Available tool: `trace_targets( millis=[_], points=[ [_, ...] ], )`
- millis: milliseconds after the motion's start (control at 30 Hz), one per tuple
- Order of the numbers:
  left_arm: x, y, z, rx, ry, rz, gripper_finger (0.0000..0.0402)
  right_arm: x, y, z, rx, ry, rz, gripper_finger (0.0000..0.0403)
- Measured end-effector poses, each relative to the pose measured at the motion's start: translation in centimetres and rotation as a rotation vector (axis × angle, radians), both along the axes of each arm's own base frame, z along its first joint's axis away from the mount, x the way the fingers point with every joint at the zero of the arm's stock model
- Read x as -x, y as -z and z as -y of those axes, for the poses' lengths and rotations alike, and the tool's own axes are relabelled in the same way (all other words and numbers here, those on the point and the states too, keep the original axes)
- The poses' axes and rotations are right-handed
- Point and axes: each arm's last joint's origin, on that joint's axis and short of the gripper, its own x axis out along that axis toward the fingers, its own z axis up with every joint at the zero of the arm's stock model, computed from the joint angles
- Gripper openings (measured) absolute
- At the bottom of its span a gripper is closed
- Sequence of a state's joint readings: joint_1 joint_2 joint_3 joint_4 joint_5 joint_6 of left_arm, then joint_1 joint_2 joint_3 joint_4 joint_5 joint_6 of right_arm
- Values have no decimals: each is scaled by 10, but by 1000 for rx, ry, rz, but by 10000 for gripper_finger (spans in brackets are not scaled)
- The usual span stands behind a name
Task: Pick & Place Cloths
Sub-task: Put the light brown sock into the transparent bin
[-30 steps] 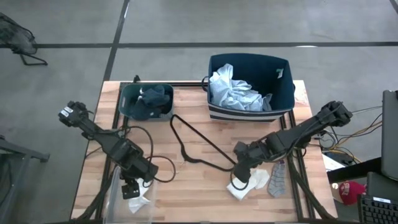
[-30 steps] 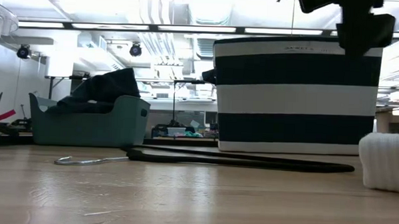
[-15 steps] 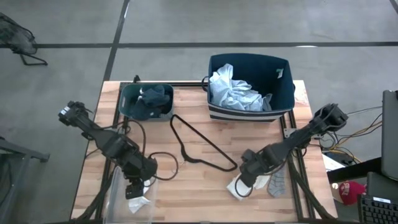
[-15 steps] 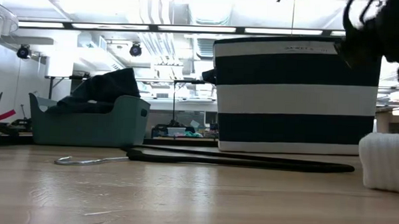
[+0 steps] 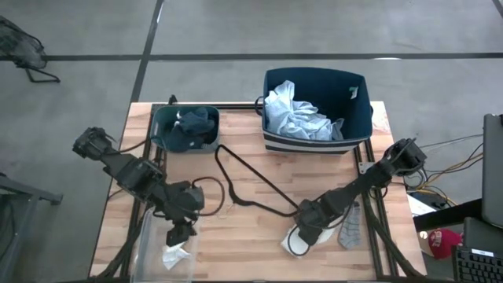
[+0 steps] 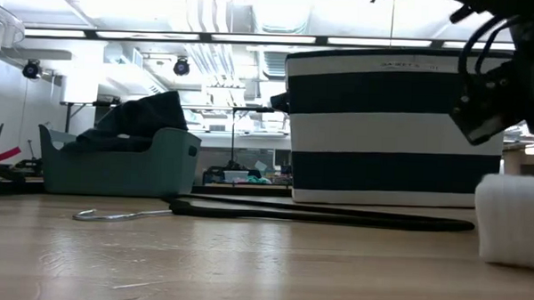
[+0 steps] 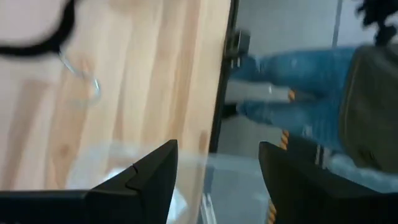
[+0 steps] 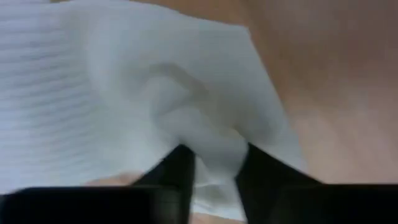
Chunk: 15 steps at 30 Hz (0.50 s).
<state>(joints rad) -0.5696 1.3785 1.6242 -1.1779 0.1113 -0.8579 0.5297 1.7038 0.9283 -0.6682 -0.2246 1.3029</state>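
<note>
A white ribbed sock (image 5: 297, 242) lies on the table near its near edge, at the right; the low view shows this sock (image 6: 512, 218) resting on the wood. My right gripper (image 5: 309, 233) is down on it from above, shut on a bunch of it. A grey sock (image 5: 351, 226) lies flat just right of it. My left gripper (image 7: 217, 180) is open over a clear plastic box (image 5: 153, 255) at the near left, which holds another white sock (image 5: 174, 254). Pale blue cloths (image 5: 295, 116) fill the navy striped bin, and dark cloths (image 5: 192, 126) sit in the teal bin. My right gripper pinches a raised bunch of the white sock (image 8: 214, 146) between its two fingers (image 8: 180, 167), coming from above and pointing down. The cloth is gathered into a fold between the fingers. The rest of the sock (image 8: 74, 81) spreads on the table.
A thin black wire hanger (image 5: 247, 185) lies across the table's middle, close to the right arm. The teal bin (image 5: 159, 118) and the navy striped bin (image 5: 357, 106) stand along the far edge. A person in jeans (image 7: 298, 93) stands beyond the table's edge.
My right gripper has come down toward the near edge onto the white sock, and the arm has sunk low over the table. The sock's top has bunched up slightly. My left gripper has shifted a little toward the table's right over the clear box.
</note>
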Motion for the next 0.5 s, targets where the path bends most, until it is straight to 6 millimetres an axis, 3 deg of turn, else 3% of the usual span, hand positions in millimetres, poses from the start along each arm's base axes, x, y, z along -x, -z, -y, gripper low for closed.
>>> trace_targets(
  millis=[100,200,500],
  points=[
    [-2,-6,-3,-54,-38,75,229,-6,-4,-4,-29,-3,42,25],
    [-5,-13,-6,-112,-99,161,229,-11,-23,-5,-34,5,106,14],
    [-22,-31,-8,-227,-191,473,229,-40,-125,2,-30,29,498,10]
  ],
)
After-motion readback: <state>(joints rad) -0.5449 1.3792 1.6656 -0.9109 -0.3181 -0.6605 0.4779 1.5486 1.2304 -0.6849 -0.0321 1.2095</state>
